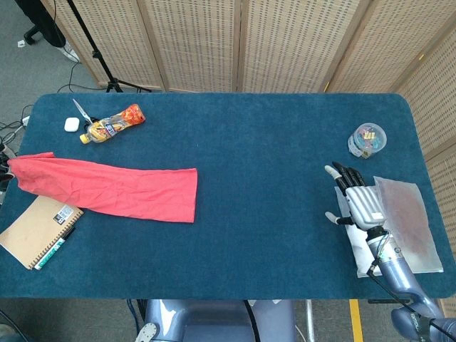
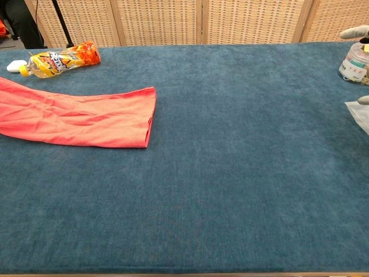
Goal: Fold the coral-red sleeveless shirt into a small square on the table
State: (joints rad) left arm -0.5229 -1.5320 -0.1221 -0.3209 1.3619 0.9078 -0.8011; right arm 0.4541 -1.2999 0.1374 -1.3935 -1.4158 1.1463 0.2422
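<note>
The coral-red shirt [image 1: 114, 189] lies as a long folded band at the table's left side. Its left end reaches the left table edge and looks bunched there. In the chest view the shirt [image 2: 75, 118] runs off the left border, its right hem near the table's middle-left. My right hand [image 1: 356, 201] rests far to the right, fingers spread and holding nothing, well apart from the shirt. Only its fingertips [image 2: 354, 33] show at the right edge of the chest view. Only the head view shows part of my left hand, at its left edge.
A bottle with an orange label [image 1: 112, 125], a small white case [image 1: 71, 124] and scissors [image 1: 82, 110] lie behind the shirt. A brown notebook [image 1: 39, 229] with a pen [image 1: 53, 251] lies in front of it. A jar of clips [image 1: 368, 140] and a clear plastic bag [image 1: 406, 224] sit near my right hand.
</note>
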